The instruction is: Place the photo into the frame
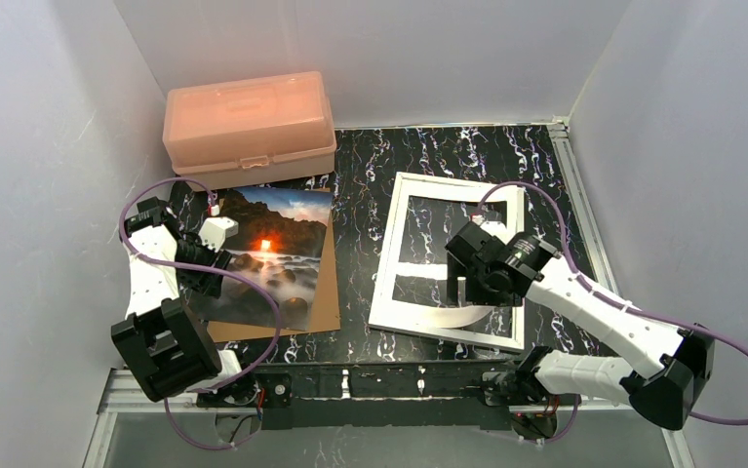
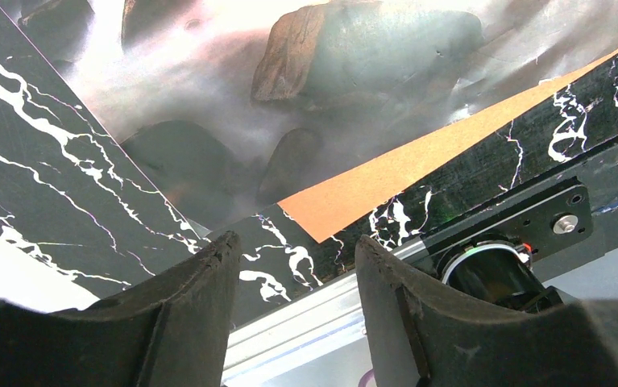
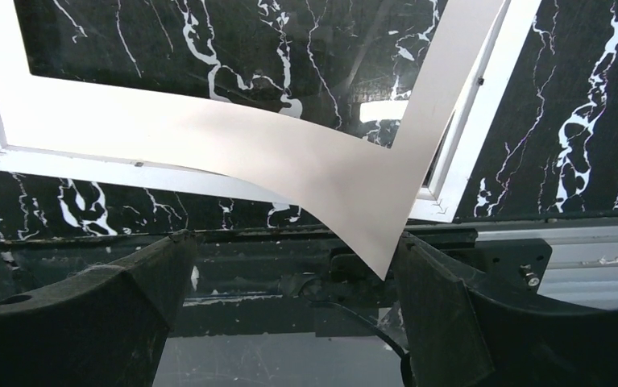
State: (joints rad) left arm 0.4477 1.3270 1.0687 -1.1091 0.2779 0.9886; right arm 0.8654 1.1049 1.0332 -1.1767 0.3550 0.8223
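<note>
On the left half of the black marbled table (image 1: 360,195), the photo (image 1: 272,258), face up, orange sun, dark rocks and blue sky showing, laid on a brown backing board (image 1: 329,292) with the board's right and near margins sticking out from under it. Just beyond both, against the far wall, a closed salmon-pink plastic box (image 1: 249,122). To the right, well apart from the photo, the frame (image 1: 385,263), flat on the table and slightly skewed, marble visible through its opening. Inside the frame, a white sheet (image 3: 321,169), its near corner curled up off the table. Left gripper (image 2: 293,246) above the left side of the photo, aimed toward the near edge of the table, fingers parted, only marble and the aluminium rail (image 2: 305,322) between them, grasping nothing. Right gripper (image 3: 295,240) over the near side of the frame, jaws spread wide and released, clamped on nothing. Curled corner of the sheet reaching down into the gap between those fingers, very close to the finger on the right of the wrist view. Contact between that corner and the finger possible, but too hard to judge from that angle. Photo not yet in the frame, resting partly on the board.
</note>
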